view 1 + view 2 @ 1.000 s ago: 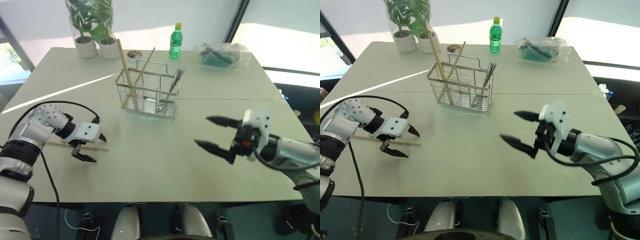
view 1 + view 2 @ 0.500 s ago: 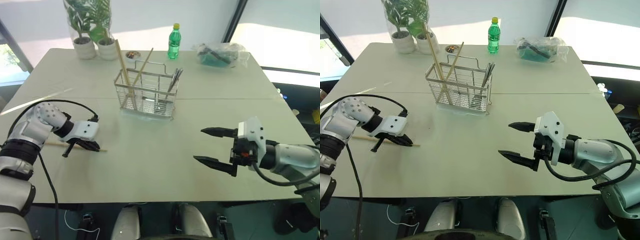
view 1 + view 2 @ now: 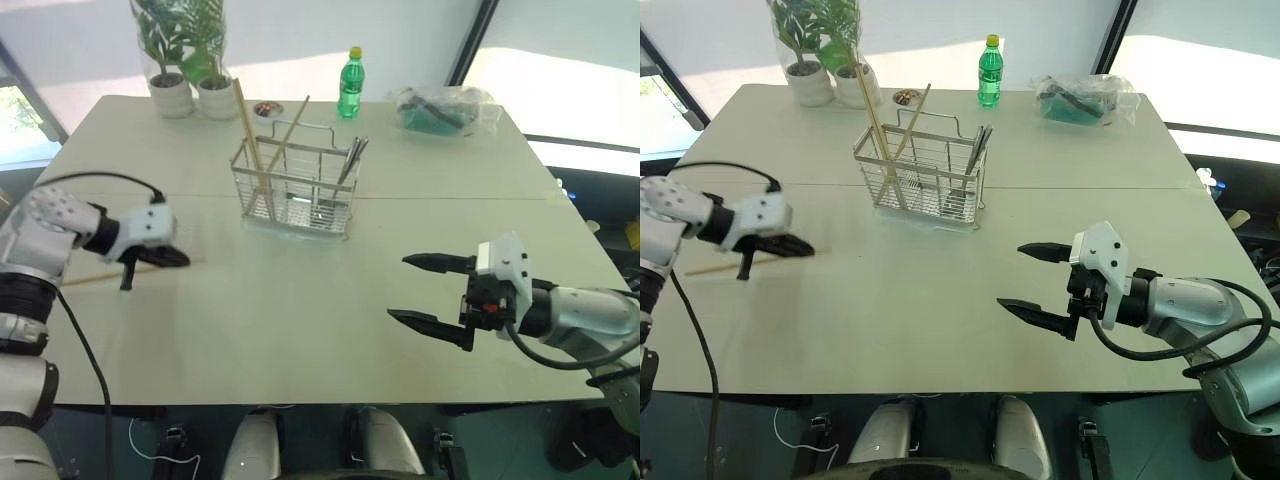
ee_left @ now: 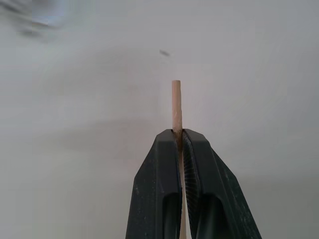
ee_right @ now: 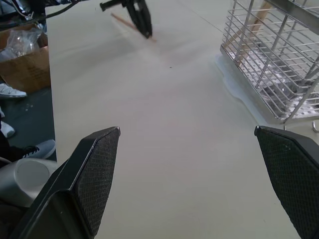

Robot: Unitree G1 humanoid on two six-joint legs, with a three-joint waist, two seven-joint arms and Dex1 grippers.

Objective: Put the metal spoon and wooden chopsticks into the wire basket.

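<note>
My left gripper [image 3: 176,258] is shut on one wooden chopstick [image 3: 92,277], held just above the table at the left; its short end sticks out past the fingertips [image 4: 176,102]. The wire basket [image 3: 294,192] stands at the table's middle back, with two more wooden chopsticks [image 3: 248,128] leaning out of its left end. The metal spoon handle [image 3: 351,158] leans out of its right end. At the right front my right gripper [image 3: 399,289] hovers open and holds nothing. In the right wrist view the basket [image 5: 279,64] and the left gripper [image 5: 140,19] lie beyond its fingers [image 5: 97,169].
A green bottle [image 3: 350,84], two potted plants [image 3: 186,62], a small dish [image 3: 267,108] and a crumpled plastic bag [image 3: 446,106] line the table's far edge. Bare tabletop [image 3: 300,300] lies between both grippers and the basket. A cardboard box [image 5: 22,67] sits on the floor beside the table.
My left gripper has shut on the chopstick that lay on the table and lifted it up and to the left. My right gripper has stayed open and moved only slightly.
</note>
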